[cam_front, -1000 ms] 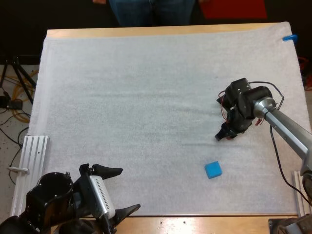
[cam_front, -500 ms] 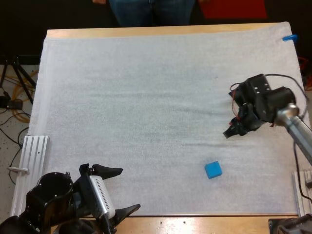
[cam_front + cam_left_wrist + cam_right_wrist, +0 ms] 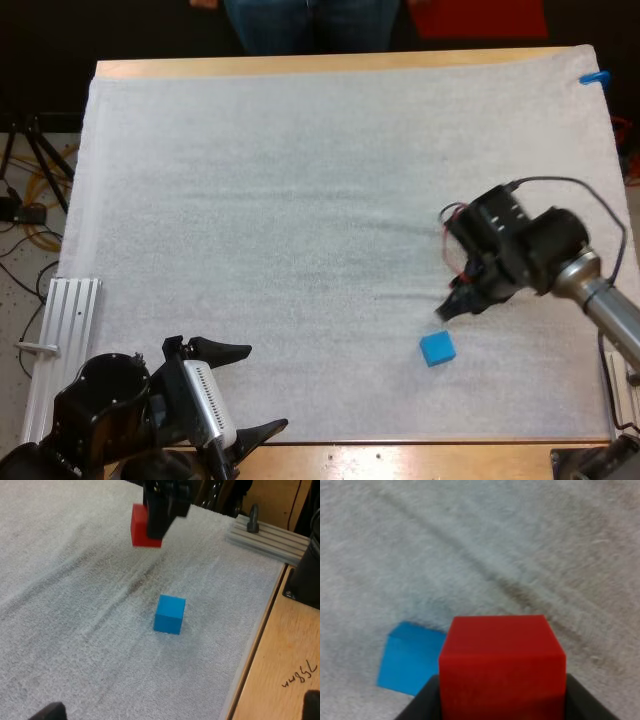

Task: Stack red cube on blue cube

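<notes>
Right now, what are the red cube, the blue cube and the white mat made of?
The red cube looks like hard plastic, maybe painted wood: smooth matte faces, crisp edges, even colour. The blue cube seems the same: flat, evenly coloured faces, sharp corners. The white mat looks like soft towelling cloth: fuzzy nap with brushed streaks and wrinkles.

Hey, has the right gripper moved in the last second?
Yes. The right gripper, holding the red cube, has shifted closer to the blue cube, which stayed put.
</notes>
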`<action>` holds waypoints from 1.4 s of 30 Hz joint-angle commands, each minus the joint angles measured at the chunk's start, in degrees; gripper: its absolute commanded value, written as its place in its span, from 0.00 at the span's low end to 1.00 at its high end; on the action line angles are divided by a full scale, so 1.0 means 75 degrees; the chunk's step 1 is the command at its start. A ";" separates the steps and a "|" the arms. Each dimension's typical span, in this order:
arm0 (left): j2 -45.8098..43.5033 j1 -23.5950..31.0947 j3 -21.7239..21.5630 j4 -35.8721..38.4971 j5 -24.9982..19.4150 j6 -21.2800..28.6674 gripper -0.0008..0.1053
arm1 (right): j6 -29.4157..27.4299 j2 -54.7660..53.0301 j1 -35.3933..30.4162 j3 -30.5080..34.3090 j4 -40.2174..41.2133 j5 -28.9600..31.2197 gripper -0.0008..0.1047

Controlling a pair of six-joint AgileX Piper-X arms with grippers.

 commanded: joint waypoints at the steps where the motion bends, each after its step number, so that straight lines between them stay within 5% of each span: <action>1: 0.0024 -0.0037 -0.0048 -0.0015 0.0071 0.0004 0.83 | 0.0261 -0.0044 0.0184 0.0025 0.0077 0.0037 0.03; 15: 0.0024 -0.0037 -0.0048 -0.0015 0.0071 0.0004 0.83 | 0.1367 -0.0044 0.1623 0.1180 -0.0559 -0.0038 0.03; 30: 0.0024 -0.0037 -0.0048 -0.0015 0.0071 0.0004 0.83 | 0.1459 0.0198 0.1643 0.1760 -0.1407 -0.0094 0.04; 32: 0.0024 -0.0037 -0.0048 -0.0015 0.0071 0.0004 0.83 | 0.1459 0.0198 0.1643 0.1760 -0.1464 -0.0094 0.10; 37: 0.0024 -0.0037 -0.0048 -0.0015 0.0071 0.0004 0.83 | 0.1459 0.0198 0.1643 0.1760 -0.1495 -0.0167 0.44; 42: 0.0024 -0.0037 -0.0048 -0.0015 0.0071 0.0004 0.83 | 0.1459 0.0198 0.1643 0.1760 -0.1500 -0.0035 0.51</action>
